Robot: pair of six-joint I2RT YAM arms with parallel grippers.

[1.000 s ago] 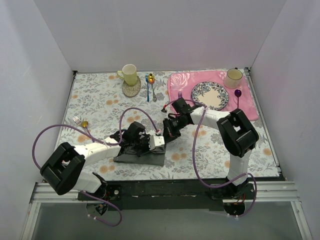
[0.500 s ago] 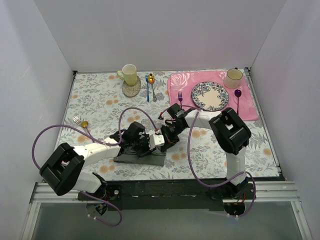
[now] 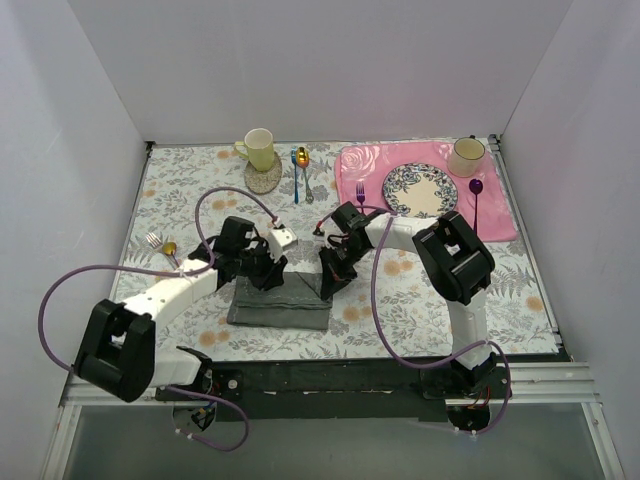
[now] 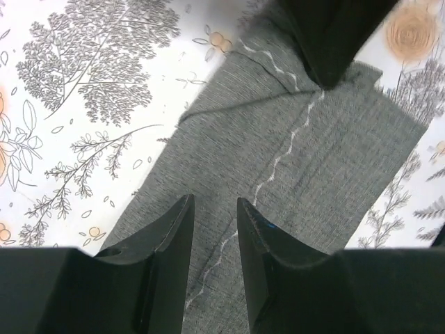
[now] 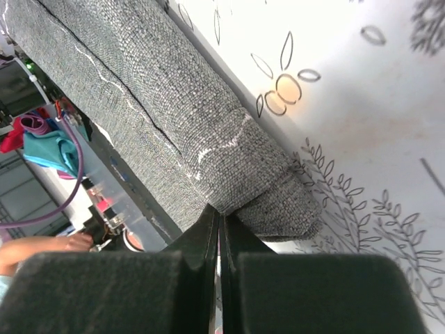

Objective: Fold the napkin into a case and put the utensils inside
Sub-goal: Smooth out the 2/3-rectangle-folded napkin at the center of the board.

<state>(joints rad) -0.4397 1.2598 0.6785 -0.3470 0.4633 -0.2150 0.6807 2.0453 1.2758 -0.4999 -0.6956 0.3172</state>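
The dark grey napkin [image 3: 285, 308] lies folded into a flat strip near the table's front edge, its white stitching showing in the left wrist view [image 4: 334, 153]. My left gripper [image 3: 264, 272] hovers over the napkin's far left part, open [image 4: 212, 202], with nothing between its fingers. My right gripper [image 3: 328, 285] is shut, and its tips [image 5: 219, 212] touch the folded right end of the napkin [image 5: 160, 90]. The small silver fork [image 3: 152, 240] and the spoon [image 3: 170, 248] lie together at the table's left side, apart from both grippers.
A pink rose placemat [image 3: 500, 215] at the back right carries a patterned plate [image 3: 419, 191], a cup [image 3: 466, 155], a purple fork [image 3: 361, 192] and a purple spoon [image 3: 477, 195]. A pale mug [image 3: 259, 148] and a blue-handled spoon [image 3: 297, 170] sit at the back.
My left gripper opened and drew back left and away from the napkin's middle. My right gripper came nearer and lower onto the napkin's right end, staying shut.
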